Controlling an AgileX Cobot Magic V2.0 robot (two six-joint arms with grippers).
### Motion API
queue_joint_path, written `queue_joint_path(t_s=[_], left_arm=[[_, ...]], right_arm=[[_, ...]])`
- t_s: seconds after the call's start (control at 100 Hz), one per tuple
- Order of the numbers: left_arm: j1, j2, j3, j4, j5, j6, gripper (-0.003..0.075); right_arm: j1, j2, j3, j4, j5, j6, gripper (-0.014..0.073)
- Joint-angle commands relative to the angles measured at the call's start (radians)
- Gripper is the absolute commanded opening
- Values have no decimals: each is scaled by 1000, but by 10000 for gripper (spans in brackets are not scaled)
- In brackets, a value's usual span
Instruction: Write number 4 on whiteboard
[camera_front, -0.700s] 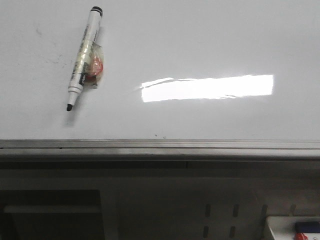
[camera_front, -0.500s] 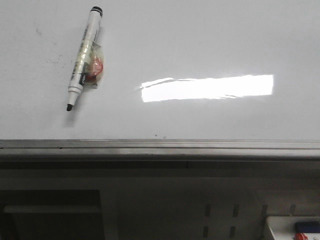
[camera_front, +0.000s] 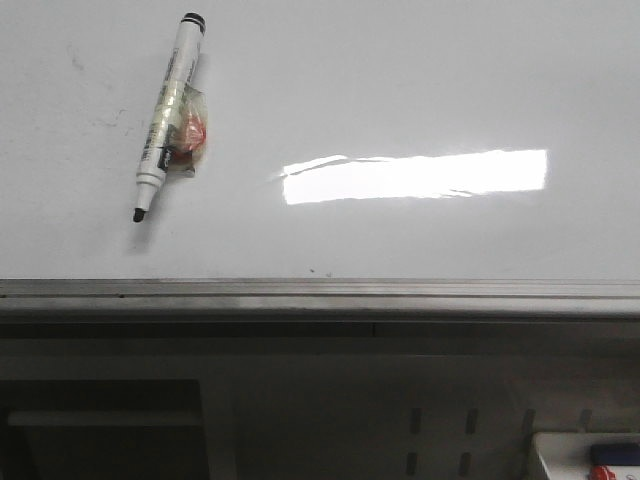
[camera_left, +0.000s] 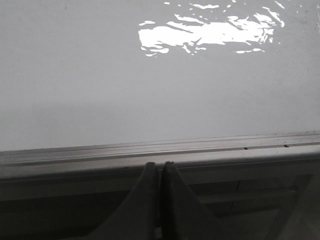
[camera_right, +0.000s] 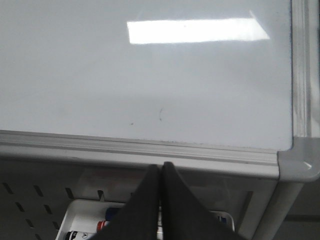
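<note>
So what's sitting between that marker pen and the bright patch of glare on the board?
Nothing: the front view shows bare whiteboard between the marker and the glare.

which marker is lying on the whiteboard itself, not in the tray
The white marker with the black cap, lying uncapped at the whiteboard's left side. The other markers sit in the white tray below the board's rim, beneath the shut right pincer.

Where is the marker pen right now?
In the front view the marker lies uncapped on the whiteboard, at the board's left side, left of the bright glare, tip toward the near rim.
</note>
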Motion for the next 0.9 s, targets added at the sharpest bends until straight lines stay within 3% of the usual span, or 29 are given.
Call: queue_joint_path(t_s=[0.0, 0.57, 0.78, 0.83, 0.89], left_arm=[[0, -25, 34, -18, -37, -6, -20], [0, -25, 34, -18, -37, -6, -20], [0, -25, 34, -43, -48, -5, -20], [0, -25, 34, -115, -85, -5, -20], [0, -25, 34, -311, -146, -5, -20]], right_arm=[[-5, -14, 24, -15, -23, -2, -45], [-5, -14, 24, -20, -40, -2, -45], [-5, -14, 24, -37, -286, -2, -45], [-5, -14, 24, -37, -338, -2, -45], [-5, -14, 24, -26, -418, 0, -45]])
